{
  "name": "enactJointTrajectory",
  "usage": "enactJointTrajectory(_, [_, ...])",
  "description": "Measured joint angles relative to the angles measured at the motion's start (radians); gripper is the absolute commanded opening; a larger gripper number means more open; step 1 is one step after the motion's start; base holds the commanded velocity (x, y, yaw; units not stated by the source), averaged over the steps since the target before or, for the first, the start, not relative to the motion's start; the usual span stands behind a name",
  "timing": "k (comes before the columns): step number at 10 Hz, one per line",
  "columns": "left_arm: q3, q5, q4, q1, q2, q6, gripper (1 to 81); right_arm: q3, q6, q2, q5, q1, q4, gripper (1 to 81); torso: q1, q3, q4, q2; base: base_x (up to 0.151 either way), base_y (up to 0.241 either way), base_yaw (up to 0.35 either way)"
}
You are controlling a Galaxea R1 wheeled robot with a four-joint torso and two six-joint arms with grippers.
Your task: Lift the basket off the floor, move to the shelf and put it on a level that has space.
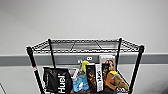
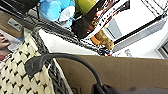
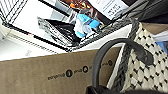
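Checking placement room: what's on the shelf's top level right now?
The top level of the shelf looks bare, wall visible through its grid. Goods crowd the tier below, including a black Huel bag.

Woven basket with dark handle (arched) and a cardboard box inside, in front of the shelf.

head cam faces shelf top tier, level w/ it; both wrist cams low, close on basket, angled up at goods tier.
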Motion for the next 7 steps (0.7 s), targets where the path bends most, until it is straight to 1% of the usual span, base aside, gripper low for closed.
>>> enactJointTrajectory(3, [0.043,0.014,-0.001,-0.051,-0.039,-0.004,1.0,0.063,0.009,-0.049,-0.006,0.074,0.003,1.0,0.000,0.000,0.000,0.000,0.000,0.000,0.000])
enactJointTrajectory(5, [0.087,0.020,-0.004,-0.106,-0.076,-0.008,1.0,0.106,0.014,-0.076,-0.017,0.128,0.011,1.0,0.000,0.000,0.000,0.000,0.000,0.000,0.000])
enactJointTrajectory(7, [0.109,0.030,-0.026,-0.150,-0.098,-0.009,1.0,0.145,0.017,-0.101,-0.028,0.184,0.037,1.0,0.000,0.000,0.000,0.000,0.000,0.000,0.000])
